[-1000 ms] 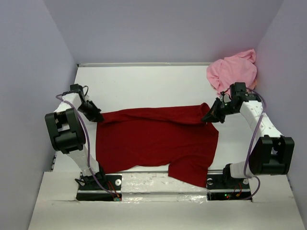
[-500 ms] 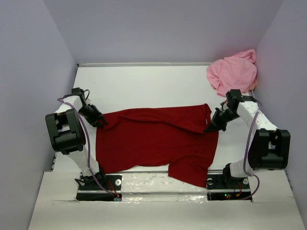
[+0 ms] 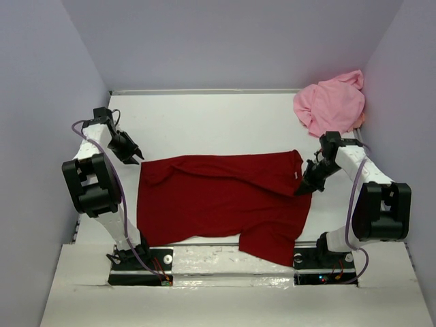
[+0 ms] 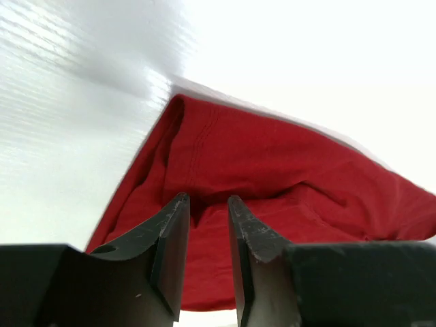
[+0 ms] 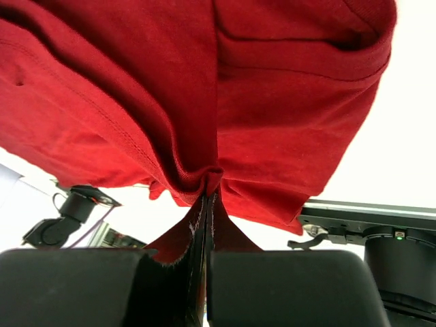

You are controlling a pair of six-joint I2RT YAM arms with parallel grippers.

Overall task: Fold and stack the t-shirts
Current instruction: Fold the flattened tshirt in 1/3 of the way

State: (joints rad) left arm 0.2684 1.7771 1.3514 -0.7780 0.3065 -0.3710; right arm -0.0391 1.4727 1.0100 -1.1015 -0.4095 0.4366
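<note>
Where the dark red t-shirt (image 3: pixel 218 197) lies: it is spread out on the white table (image 3: pixel 204 122) between the two arms, and its near right corner reaches the front strip of the table.
Pink t-shirt (image 3: pixel 330 105): it sits in a bunched heap at the far right corner, well apart from the red one.
Left gripper (image 4: pixel 204 218): its jaws are apart with nothing between them. It hovers just beside the far left corner of the red shirt, and I see no touch.
Right gripper (image 5: pixel 206 197): its jaws are tight together on a pinch of red cloth at the shirt's right edge. The cloth bunches up from the tips.
Step in hand: I think the red shirt is being laid out and folded first. There is a soft crease along its far side. The pink one is not begun.
Next move: I think the right gripper should set its pinch down flat and let go. After that, both grippers need a good hold on one side to carry it over.
Watch out: a pull from one side only may drag the whole shirt and make lumps.
</note>
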